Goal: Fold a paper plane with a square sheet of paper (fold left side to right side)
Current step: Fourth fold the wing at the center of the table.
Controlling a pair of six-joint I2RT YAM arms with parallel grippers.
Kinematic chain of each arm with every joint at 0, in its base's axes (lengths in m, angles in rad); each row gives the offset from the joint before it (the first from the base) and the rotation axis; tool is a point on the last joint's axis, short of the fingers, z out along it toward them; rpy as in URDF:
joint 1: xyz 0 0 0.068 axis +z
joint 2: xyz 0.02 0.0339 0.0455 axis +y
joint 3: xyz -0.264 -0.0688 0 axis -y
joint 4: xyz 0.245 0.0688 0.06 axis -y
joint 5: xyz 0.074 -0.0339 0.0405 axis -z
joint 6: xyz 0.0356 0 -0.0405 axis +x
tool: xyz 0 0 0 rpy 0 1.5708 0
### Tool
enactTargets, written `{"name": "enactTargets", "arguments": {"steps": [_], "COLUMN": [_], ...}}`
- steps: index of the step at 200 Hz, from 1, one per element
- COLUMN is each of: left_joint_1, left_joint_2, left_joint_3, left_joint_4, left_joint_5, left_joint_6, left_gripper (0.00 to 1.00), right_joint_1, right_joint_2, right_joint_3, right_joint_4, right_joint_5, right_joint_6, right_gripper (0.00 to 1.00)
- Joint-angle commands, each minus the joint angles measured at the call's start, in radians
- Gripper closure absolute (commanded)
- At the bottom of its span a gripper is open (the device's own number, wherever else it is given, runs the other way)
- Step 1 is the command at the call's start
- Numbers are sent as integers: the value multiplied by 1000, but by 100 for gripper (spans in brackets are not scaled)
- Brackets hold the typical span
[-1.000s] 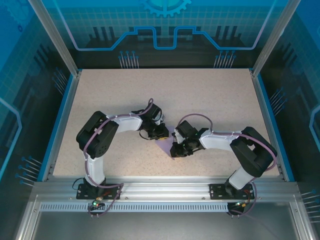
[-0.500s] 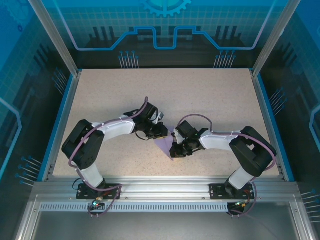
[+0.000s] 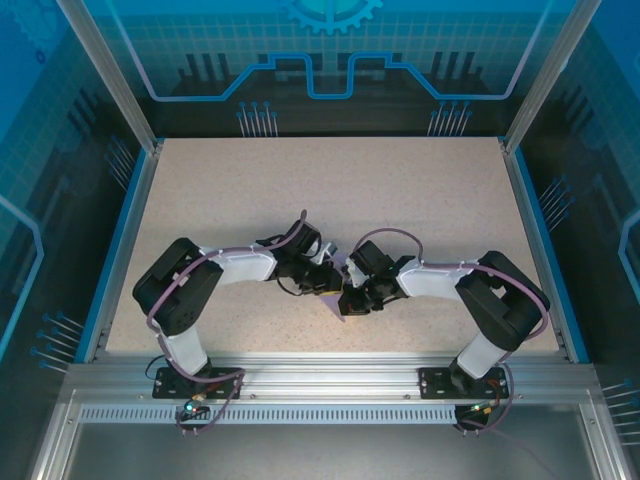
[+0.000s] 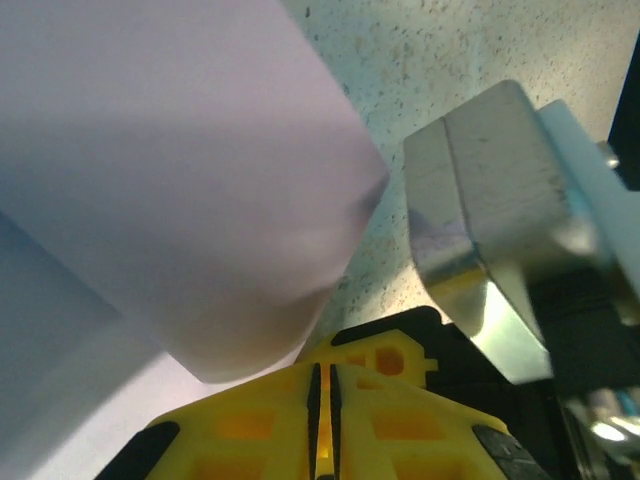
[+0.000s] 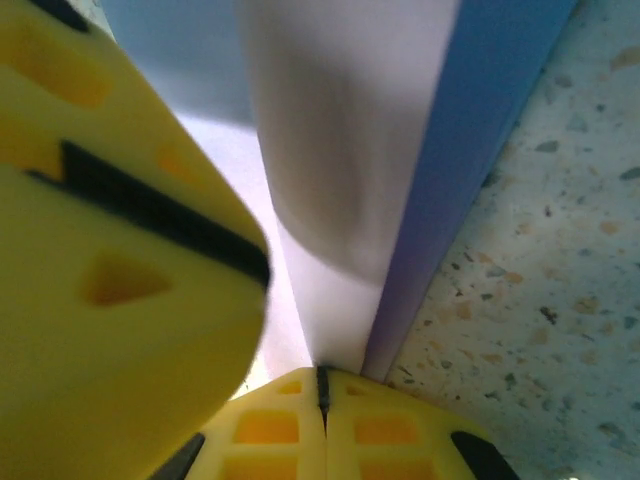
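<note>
The square sheet of paper (image 3: pixel 339 304) is lavender and folded, and lies at the table's middle front, mostly hidden under the two grippers. My left gripper (image 3: pixel 329 283) stands against its left side, yellow fingers shut to a thin slit (image 4: pixel 322 385). The curled paper (image 4: pixel 200 180) lies just above and left of them; nothing shows in the slit. From the right, my right gripper (image 3: pixel 348 296) meets it. Its fingers are shut (image 5: pixel 322 385), and the folded edge of the paper (image 5: pixel 340 150) runs down into their seam. One yellow left finger (image 5: pixel 120 250) looms close beside it.
The speckled table (image 3: pixel 400 190) is bounded by a blue rim (image 3: pixel 130 240) and an aluminium frame. A grey metal part of the right wrist (image 4: pixel 490 200) sits a short way from my left fingers.
The left arm has swung its elbow in, bringing its gripper right, up against the right gripper over the paper. The right gripper has closed a little and barely moved.
</note>
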State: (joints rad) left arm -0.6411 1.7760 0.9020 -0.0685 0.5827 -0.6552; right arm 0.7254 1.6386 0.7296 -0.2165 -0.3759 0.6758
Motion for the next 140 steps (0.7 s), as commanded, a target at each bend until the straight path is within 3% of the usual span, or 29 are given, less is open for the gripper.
{"name": "enactTargets", "arguments": {"steps": [1,140], "left_joint_1": [-8,29], "left_joint_2": [39,126], "left_joint_3": [24,43], "left_joint_4": [-6,-20], "left_joint_5": [3,-104], "left_joint_6": [3,9], "left_gripper": [85,89], "right_joint_1": [3,3], "right_joint_2": [65,71], "right_joint_3": [-25,-22], "right_joint_4": [-90,-132], "right_joint_5": [54,51], "right_joint_6": [-12,-38], "right_gripper": [95,95]}}
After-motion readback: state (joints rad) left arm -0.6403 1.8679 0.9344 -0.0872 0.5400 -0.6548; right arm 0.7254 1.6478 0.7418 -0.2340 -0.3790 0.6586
